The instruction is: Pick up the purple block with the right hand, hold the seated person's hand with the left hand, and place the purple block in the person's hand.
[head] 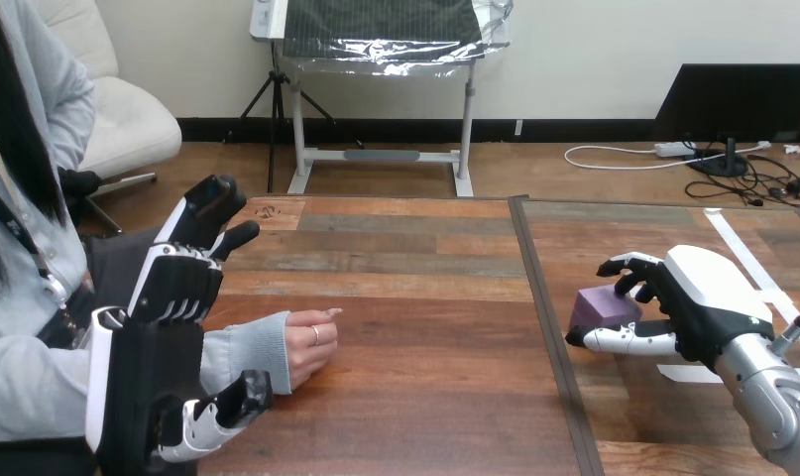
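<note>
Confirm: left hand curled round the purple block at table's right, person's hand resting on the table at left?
Wrong hand: the head view shows the right hand curled round the purple block at the right of the table. The person's hand does rest on it at left.

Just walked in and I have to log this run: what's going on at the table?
The robot's right hand has fingers and thumb curled round a purple block that looks to rest on the table. The person's hand lies loosely closed on the table at the left. The robot's left hand is open beside the person's wrist, not gripping it. The block has not yet reached the person.
</note>
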Robot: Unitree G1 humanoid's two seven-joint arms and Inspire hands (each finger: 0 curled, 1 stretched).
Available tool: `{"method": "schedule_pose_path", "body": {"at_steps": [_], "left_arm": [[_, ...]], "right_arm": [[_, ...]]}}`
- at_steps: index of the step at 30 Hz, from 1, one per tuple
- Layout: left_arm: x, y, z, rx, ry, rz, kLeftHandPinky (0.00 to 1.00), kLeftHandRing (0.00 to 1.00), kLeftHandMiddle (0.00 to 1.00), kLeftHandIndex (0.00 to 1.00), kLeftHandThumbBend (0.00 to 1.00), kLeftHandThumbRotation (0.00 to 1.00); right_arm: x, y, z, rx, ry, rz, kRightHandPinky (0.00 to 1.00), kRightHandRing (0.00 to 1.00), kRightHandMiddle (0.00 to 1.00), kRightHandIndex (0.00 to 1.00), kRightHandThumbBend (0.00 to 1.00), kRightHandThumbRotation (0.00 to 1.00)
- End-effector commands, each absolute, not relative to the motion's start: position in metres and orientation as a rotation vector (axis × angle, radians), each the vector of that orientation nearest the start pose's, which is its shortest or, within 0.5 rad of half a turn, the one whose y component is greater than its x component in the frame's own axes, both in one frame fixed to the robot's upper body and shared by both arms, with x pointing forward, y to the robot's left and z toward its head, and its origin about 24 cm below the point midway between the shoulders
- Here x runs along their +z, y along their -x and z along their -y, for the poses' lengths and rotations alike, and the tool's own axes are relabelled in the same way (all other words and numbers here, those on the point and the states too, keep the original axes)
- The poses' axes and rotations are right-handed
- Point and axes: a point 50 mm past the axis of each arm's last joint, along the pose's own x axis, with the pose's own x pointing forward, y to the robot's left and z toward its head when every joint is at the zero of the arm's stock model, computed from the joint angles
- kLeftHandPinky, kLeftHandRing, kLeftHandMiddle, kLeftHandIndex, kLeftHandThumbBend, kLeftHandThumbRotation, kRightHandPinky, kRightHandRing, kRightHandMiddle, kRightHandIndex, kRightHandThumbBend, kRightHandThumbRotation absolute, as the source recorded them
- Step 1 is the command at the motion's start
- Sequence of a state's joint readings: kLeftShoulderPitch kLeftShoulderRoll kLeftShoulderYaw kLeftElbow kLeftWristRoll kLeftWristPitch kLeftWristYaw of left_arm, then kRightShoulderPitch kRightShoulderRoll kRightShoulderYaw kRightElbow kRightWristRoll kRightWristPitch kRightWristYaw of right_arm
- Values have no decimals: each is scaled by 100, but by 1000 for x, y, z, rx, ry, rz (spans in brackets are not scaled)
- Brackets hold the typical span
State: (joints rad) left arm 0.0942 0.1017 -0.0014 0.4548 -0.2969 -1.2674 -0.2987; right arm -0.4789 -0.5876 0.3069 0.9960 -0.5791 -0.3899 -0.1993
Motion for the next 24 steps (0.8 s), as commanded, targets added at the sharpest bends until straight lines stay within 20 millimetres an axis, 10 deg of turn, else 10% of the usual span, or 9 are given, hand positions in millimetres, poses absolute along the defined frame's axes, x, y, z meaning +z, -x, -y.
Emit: {"method": "schedule_pose_path", "body": {"at_steps": [1, 24], "left_arm": [[53, -199, -180, -80, -26, 819, 82, 90, 91, 88, 100, 67], [53, -202, -178, -82, -12, 828, 82, 90, 91, 88, 100, 64]], "right_arm": [[28, -310, 268, 165, 1216, -76, 61, 71, 71, 79, 84, 59], [46, -301, 265, 159, 1185, 9, 64, 74, 73, 79, 86, 58]]}}
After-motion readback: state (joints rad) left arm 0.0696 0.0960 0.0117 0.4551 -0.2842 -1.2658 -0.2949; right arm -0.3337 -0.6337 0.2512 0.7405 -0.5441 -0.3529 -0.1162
